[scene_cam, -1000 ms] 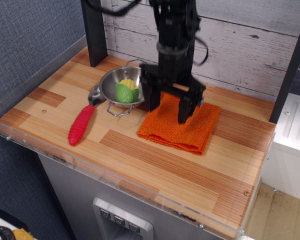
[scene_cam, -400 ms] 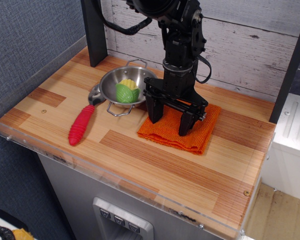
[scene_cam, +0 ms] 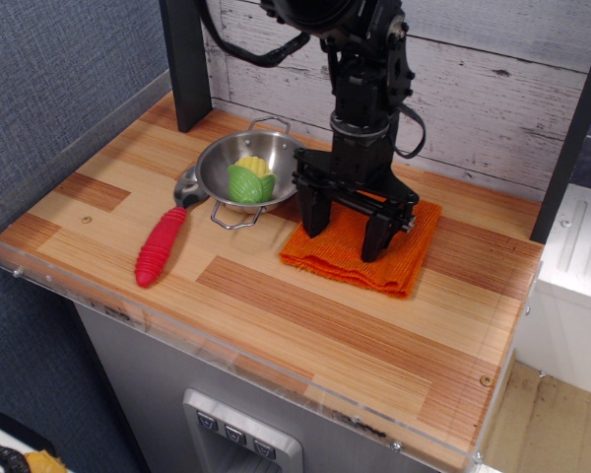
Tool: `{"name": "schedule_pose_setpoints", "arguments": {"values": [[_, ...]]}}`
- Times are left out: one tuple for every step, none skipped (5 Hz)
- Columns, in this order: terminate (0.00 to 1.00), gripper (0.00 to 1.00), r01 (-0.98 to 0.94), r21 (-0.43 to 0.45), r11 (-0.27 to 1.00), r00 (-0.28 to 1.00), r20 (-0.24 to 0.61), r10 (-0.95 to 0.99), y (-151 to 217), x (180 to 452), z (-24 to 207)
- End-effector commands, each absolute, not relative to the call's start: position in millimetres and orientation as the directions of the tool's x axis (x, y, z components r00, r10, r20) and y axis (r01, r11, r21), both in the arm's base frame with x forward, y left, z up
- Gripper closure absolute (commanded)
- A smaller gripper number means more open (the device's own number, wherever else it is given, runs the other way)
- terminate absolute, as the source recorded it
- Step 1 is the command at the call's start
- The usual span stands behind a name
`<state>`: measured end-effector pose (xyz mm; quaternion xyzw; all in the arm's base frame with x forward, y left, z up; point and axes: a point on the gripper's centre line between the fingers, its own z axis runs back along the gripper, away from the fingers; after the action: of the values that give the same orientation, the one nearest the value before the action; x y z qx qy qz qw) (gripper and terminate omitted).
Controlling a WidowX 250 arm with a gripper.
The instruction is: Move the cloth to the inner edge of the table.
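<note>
The orange ribbed cloth [scene_cam: 400,264] lies folded on the striped wooden table [scene_cam: 305,320], right of centre and toward the back wall. My gripper [scene_cam: 344,243] points straight down over the cloth, jaws spread wide. Both black fingertips [scene_cam: 314,227] rest on the cloth's near half and seem to press on it. The cloth's middle is partly hidden behind the fingers. Nothing is held between the jaws.
A steel bowl [scene_cam: 214,175] holding a green-and-yellow toy corn [scene_cam: 248,181] stands just left of the cloth. A red-handled utensil [scene_cam: 160,246] lies in front of the bowl. A black post [scene_cam: 187,59] stands at the back left. A clear acrylic rim [scene_cam: 177,317] edges the front.
The gripper has come down onto the cloth with its jaws open. The cloth has slid a little to the right and toward the back wall.
</note>
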<state>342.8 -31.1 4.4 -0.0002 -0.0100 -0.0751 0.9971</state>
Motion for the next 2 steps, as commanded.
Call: {"name": "schedule_pose_setpoints", "arguments": {"values": [[0.0, 0.0, 0.282, -0.071, 0.957, 0.958, -0.028, -0.284, -91, 338, -25], [0.0, 0.0, 0.344, -0.07, 0.936, 0.937, -0.036, -0.347, -114, 335, -24]]}}
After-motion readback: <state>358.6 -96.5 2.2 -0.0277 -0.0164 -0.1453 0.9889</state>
